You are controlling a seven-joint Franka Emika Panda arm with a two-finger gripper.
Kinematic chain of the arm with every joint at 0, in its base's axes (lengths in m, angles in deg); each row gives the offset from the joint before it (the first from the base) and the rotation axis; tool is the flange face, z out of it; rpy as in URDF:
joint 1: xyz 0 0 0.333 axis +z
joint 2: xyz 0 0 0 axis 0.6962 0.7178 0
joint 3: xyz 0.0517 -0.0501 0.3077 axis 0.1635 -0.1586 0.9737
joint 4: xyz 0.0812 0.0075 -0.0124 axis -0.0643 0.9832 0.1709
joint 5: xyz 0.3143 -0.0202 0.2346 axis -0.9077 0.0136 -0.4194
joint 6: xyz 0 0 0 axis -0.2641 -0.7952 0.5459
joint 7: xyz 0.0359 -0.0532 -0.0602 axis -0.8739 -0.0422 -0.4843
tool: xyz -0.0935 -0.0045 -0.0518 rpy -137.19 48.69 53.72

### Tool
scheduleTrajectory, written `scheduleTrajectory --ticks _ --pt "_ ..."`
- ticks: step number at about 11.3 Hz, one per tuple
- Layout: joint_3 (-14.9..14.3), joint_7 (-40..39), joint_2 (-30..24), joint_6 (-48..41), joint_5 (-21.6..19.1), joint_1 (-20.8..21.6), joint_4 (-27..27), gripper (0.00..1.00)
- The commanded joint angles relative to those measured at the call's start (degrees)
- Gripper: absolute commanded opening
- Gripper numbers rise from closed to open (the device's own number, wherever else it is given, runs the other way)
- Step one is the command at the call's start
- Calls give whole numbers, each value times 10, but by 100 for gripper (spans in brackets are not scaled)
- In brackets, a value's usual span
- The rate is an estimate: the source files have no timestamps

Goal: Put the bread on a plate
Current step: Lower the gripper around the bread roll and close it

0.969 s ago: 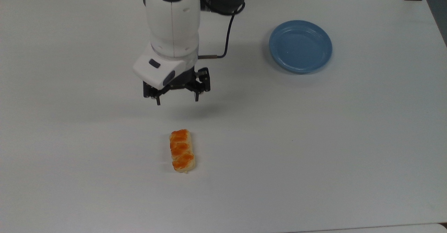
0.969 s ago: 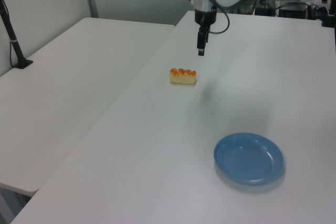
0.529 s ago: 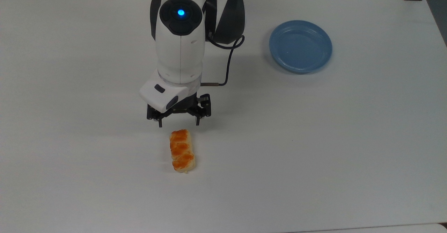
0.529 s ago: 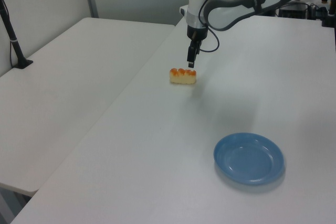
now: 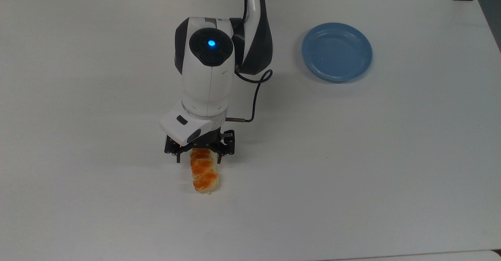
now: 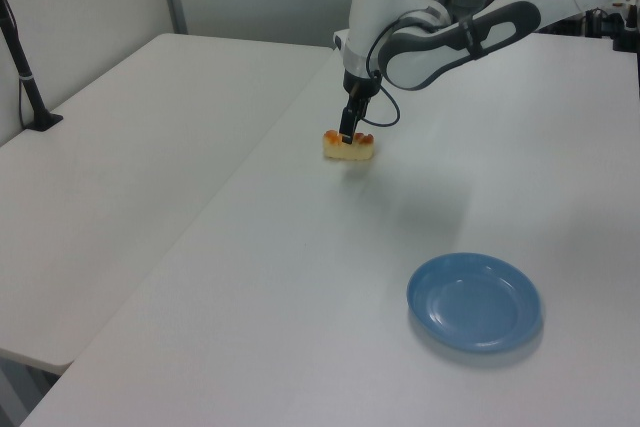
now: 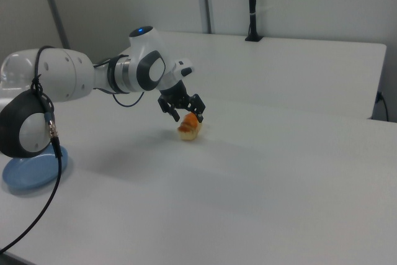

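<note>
One bread (image 5: 204, 173), lengthwise roughly toward arm

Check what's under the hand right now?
The bread lies on the white table, its far end between the open fingers of the hand. That end's top is covered by the hand.

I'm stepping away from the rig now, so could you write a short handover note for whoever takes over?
Gripper: open, its fingers astride the far end of the bread in the top view, not closed on it.
Bread: lying on the white table.
Plate: empty, toward the top view's upper right.
Done: approach to the bread.
Left: grasp, lift, carry over, set it on the plate.
</note>
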Motion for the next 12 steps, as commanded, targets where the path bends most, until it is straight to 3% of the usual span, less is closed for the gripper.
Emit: scheduleTrajectory --ticks 1,6,8,9,10,12 --pt "-3 17 9 8 14 6 -6 99" --pt "-4 17 13 -3 23 10 3 97" --pt "-3 18 12 -3 23 11 12 75" --pt "-3 18 12 -3 20 11 12 49" --pt "-3 30 11 -3 18 11 12 31" --pt "-3 41 7 -3 17 10 11 8"
